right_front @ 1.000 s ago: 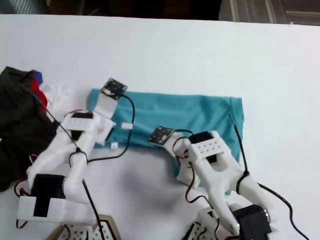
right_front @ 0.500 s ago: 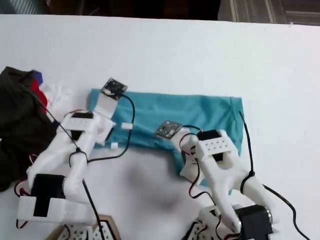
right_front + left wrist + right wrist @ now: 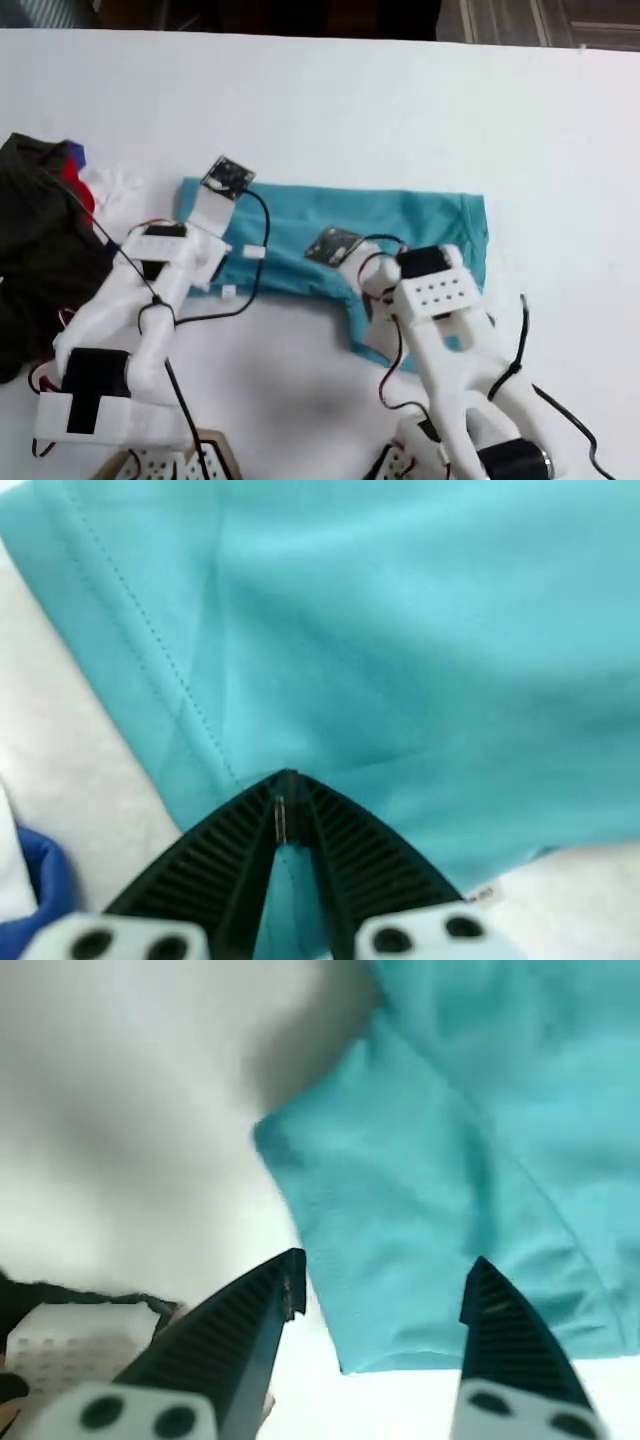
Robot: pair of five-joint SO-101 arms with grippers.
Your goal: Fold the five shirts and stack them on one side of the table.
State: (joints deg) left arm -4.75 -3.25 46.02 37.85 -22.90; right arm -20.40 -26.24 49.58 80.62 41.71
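**Left fingers pinch teal shirt, right fingers released**

The left fingers (image 3: 225,855) are clenched on a fold of the teal shirt (image 3: 400,225), close to its stitched hem. The right fingers (image 3: 245,1315) are spread apart above a corner of the same shirt. The shirt lies as a long band across the white desk (image 3: 350,100). A heap of other shirts (image 3: 40,240) sits beside the left arm.

Bright, even light — soft shadows on table (image 3: 330,100).
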